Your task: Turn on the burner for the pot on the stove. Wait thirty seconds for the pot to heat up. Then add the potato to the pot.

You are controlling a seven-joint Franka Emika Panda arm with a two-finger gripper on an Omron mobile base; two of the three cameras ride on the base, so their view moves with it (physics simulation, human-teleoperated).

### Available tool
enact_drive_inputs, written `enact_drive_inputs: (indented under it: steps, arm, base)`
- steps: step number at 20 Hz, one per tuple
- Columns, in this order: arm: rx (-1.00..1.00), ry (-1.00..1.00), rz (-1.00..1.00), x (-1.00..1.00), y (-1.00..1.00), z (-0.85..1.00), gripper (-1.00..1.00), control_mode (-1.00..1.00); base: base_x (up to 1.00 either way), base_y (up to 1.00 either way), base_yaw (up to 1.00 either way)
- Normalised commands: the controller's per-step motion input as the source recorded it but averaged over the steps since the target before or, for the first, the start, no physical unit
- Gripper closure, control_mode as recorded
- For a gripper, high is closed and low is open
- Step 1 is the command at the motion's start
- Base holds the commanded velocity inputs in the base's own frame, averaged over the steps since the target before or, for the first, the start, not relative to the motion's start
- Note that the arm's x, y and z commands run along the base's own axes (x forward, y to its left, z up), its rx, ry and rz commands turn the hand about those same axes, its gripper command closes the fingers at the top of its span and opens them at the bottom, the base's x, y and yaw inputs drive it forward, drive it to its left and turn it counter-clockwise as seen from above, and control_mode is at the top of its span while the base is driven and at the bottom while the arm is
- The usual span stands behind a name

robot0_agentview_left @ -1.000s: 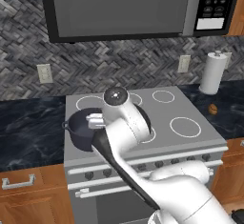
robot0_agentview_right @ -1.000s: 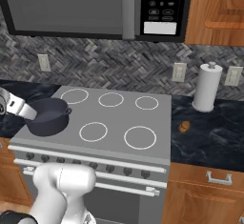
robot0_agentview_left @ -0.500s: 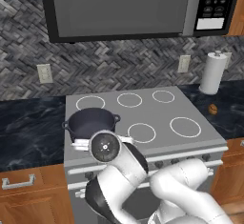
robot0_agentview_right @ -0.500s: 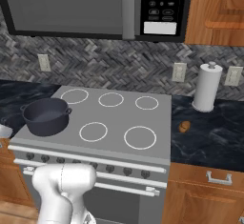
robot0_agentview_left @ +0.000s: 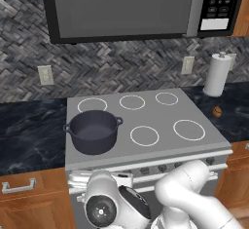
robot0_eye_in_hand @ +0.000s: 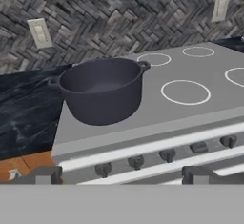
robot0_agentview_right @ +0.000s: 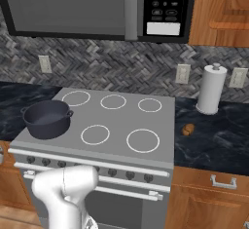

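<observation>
The dark grey pot (robot0_agentview_left: 93,131) (robot0_agentview_right: 47,118) (robot0_eye_in_hand: 102,89) stands on the front left ring of the grey stove (robot0_agentview_left: 160,116) (robot0_agentview_right: 160,125) (robot0_eye_in_hand: 200,113), and nothing shows inside it. The orange-brown potato (robot0_agentview_left: 217,111) (robot0_agentview_right: 187,129) lies on the dark counter right of the stove. My gripper (robot0_eye_in_hand: 123,176) hangs low in front of the stove's left side, facing the row of dark knobs (robot0_eye_in_hand: 136,161) (robot0_agentview_right: 130,175) from a short way off. Its fingertips (robot0_eye_in_hand: 47,174) stand wide apart and open, with nothing between them.
A white paper towel roll (robot0_agentview_left: 217,73) (robot0_agentview_right: 211,89) stands at the back right, behind the potato. A microwave (robot0_agentview_left: 126,6) hangs over the stove. Wooden drawers (robot0_agentview_left: 29,189) (robot0_agentview_right: 214,189) flank the stove below the counter. My arm (robot0_agentview_left: 189,194) bends across the stove's front.
The arm has swung down from over the pot to low in front of the stove, leaving the pot uncovered. The jaws stayed open.
</observation>
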Motion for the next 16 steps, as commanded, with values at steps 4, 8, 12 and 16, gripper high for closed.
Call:
enact_drive_inputs:
  steps: [4,8,12,16]
  arm:
    - [-0.01,-0.04,0.00,-0.09,0.00,-0.60,-1.00,-1.00]
    - [-0.09,0.00,0.00,0.00,0.00,-0.50,-1.00,-1.00]
    - [-0.11,-0.04,0.02,0.00,0.00,-0.45,-1.00,-1.00]
    - [-0.06,-0.03,0.05,0.00,0.00,-0.24,-1.00,-1.00]
  base:
    - [0.00,0.00,0.00]
    - [0.00,0.00,0.00]
    - [0.00,0.00,0.00]
    - [0.00,0.00,0.00]
